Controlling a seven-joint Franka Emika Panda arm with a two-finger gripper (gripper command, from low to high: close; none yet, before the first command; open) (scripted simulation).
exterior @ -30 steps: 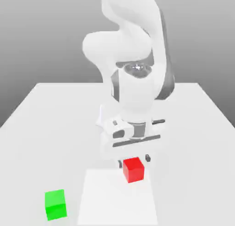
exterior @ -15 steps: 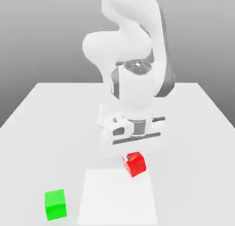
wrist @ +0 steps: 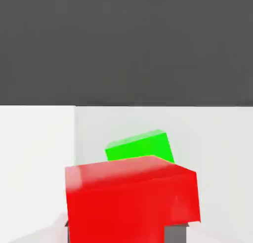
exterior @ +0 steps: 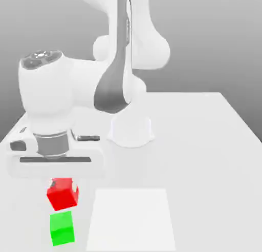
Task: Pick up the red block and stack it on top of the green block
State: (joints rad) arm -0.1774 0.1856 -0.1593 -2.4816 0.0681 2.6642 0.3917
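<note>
You have two cubes on this job, one of each colour. The red block [exterior: 62,193] hangs clear of the tabletop [exterior: 204,143], tilted a little, with the jaws of the gripper [exterior: 62,187] clamped on it from above. The green block [exterior: 62,228] sits flat on the tabletop, directly below the red one; in the exterior view a thin gap separates them, so they are not touching. From the red block, look to six o'clock and you find the green block.

In the hand view the red block [wrist: 131,200] sits close to the camera, with the green block [wrist: 140,146] showing past its far edge, partly covered by it.

You also have one paler square patch [exterior: 131,219] marked on the tabletop, lying at three o'clock from the green block, just beside it but not under it. The single white arm [exterior: 66,100] reaches over to the exterior view's left, its wrist upright above the two cubes. One round base [exterior: 131,130] stands near the middle of the tabletop.
</note>
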